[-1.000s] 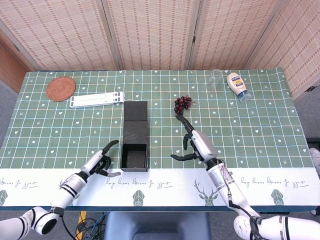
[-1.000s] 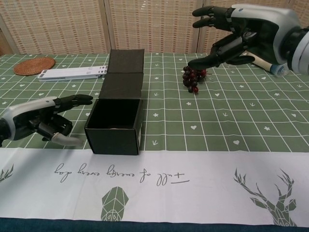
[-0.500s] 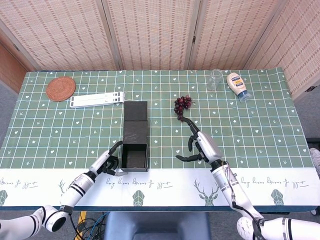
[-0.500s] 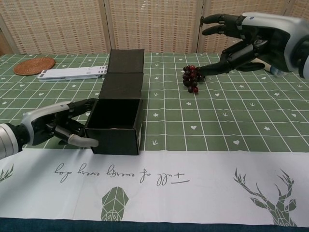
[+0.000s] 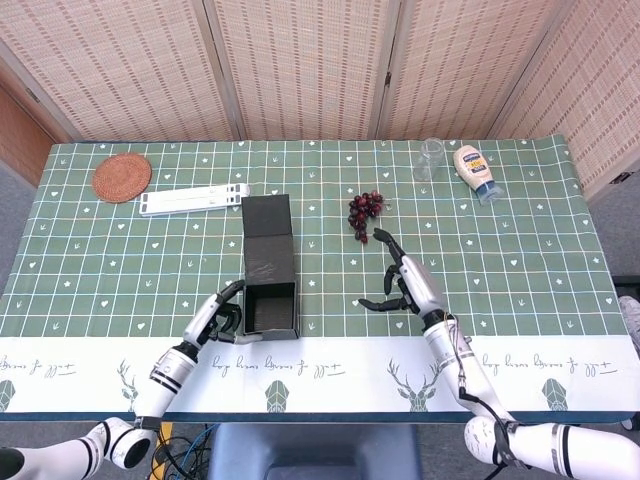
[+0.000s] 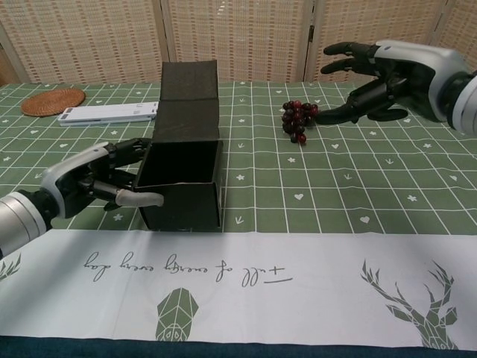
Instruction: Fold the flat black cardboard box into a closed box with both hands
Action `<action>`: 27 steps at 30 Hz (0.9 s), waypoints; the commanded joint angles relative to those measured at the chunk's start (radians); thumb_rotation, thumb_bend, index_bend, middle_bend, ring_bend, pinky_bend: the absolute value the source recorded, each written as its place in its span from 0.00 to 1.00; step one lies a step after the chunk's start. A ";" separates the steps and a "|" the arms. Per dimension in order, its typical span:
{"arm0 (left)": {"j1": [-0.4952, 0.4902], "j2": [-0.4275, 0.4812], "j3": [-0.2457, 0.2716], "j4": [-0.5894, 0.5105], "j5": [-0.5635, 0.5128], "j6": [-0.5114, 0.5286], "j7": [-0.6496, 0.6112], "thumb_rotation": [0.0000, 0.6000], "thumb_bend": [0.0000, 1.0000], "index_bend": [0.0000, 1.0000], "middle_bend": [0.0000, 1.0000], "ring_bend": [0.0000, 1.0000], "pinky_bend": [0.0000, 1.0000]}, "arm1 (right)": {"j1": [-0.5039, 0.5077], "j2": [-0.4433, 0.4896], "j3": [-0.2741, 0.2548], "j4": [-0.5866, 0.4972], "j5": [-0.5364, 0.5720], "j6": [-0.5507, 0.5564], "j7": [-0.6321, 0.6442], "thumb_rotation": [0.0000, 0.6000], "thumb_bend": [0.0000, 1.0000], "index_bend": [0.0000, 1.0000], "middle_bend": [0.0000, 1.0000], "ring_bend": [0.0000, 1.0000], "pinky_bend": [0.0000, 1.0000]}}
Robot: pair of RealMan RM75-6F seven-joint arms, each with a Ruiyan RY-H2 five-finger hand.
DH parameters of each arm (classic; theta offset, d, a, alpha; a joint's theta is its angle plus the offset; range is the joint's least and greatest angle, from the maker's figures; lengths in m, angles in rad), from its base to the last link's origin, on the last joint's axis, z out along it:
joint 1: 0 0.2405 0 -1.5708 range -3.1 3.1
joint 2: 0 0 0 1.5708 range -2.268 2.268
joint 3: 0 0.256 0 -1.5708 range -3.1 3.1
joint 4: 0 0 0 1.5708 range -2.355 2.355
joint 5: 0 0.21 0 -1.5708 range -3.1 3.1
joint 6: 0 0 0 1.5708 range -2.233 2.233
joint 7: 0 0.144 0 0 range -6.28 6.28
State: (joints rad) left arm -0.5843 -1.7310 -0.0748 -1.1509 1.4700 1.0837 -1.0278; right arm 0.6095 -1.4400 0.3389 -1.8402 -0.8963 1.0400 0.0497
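My left hand [image 6: 88, 179] holds the left wall of the black cardboard box [image 6: 182, 183], which stands open near the table's [image 5: 500, 260] front edge, lid flap lying behind. My right hand [image 6: 380, 78] hovers apart, fingers wide, empty. Next I think it must reach the flap and fold it over.

A line of cursive script [image 6: 186, 267] runs along the white border of the tablecloth [image 6: 313, 283] at the worktop's near edge, upside down and illegible. The label on the bottle [image 5: 475, 172] near the far right corner is too small to read.

L hand [image 6: 89, 179] low w/ fingers curled; R hand [image 6: 380, 78] raised, fingers spread, holding nothing.
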 commanded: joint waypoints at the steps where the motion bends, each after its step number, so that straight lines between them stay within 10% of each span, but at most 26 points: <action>1: 0.010 0.057 0.009 -0.062 0.031 0.025 -0.014 1.00 0.11 0.41 0.35 0.73 0.88 | 0.033 -0.038 0.019 0.066 0.072 -0.029 -0.007 1.00 0.15 0.00 0.07 0.68 1.00; 22: -0.017 0.247 0.062 -0.384 0.142 0.043 0.006 1.00 0.11 0.40 0.35 0.72 0.88 | 0.292 -0.346 0.163 0.341 0.227 -0.077 -0.077 1.00 0.18 0.00 0.10 0.68 1.00; 27: -0.036 0.231 0.055 -0.380 0.124 0.011 0.043 1.00 0.11 0.39 0.35 0.73 0.88 | 0.351 -0.385 0.218 0.351 0.270 -0.102 -0.077 1.00 0.02 0.00 0.11 0.68 1.00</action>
State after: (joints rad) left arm -0.6135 -1.4931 -0.0161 -1.5336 1.6008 1.1040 -0.9955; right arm 0.9463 -1.8149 0.5411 -1.4904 -0.6433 0.9494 -0.0253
